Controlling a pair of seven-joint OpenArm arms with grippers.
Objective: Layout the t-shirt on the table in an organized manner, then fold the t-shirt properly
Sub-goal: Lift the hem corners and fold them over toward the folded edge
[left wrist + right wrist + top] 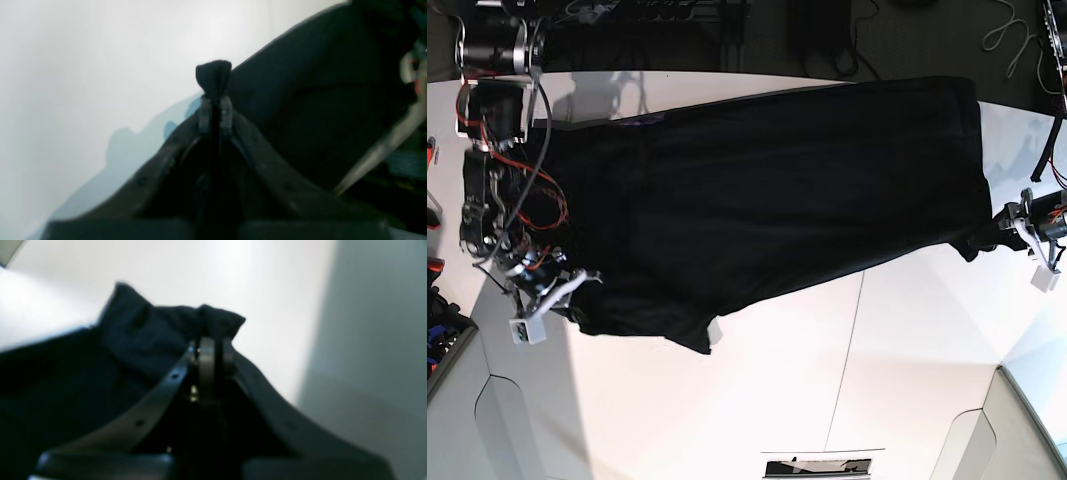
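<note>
The black t-shirt (767, 190) lies stretched across the white table (877, 380), its far part lying near the back edge. A small grey tag (715, 333) shows at its near hem. My left gripper (215, 111) is shut on a tuft of black cloth (213, 75); in the base view it (983, 236) pinches the shirt's right corner. My right gripper (213, 353) is shut on a bunched edge of the shirt (150, 330); in the base view it (577, 290) holds the shirt's left near corner. A sliver of purple print (642, 122) peeks out at the far left.
Thin dark seam lines (845, 370) cross the table. Cables and dark equipment (677, 25) sit behind the back edge. A small dark object (817, 466) rests at the front edge. Red and blue items (435, 300) lie at the far left.
</note>
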